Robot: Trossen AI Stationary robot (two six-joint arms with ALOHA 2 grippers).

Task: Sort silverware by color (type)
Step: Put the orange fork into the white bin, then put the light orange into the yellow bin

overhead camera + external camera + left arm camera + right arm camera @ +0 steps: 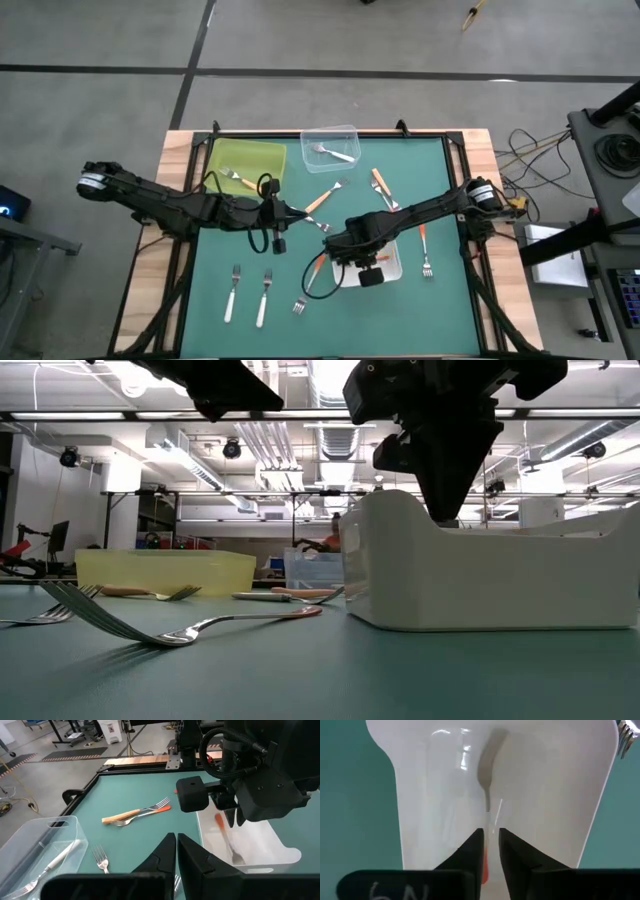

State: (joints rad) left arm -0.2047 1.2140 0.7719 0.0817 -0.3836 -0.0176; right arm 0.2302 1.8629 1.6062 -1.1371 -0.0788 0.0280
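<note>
My right gripper [345, 247] hangs over the white tray [392, 268] and is slightly open above a red-orange-handled fork [224, 831]. It also shows in the low view [448, 480], reaching down behind the tray's wall [480, 575]. My left gripper [176, 851] is shut and empty above the mat at mid-table [298, 213]. A tan fork [238, 180] lies in the yellow-green tray [250, 158]. A white fork [333, 152] lies in the clear tray [345, 132]. Other forks lie flat on the green mat: tan ones [325, 197], red-orange ones [424, 250], white ones [233, 292]. My right gripper holds nothing between its two fingers, which come from above and point down. The fork lies loose below the fingertips, its metal head [487, 765] on the white tray's floor.
A tan fork and a red-orange fork [137, 814] lie together on the mat beyond my left gripper. A small fork [299, 305] and two white forks lie near the front edge. Black rails frame the mat [470, 150]. Cables lie off the table's right.
</note>
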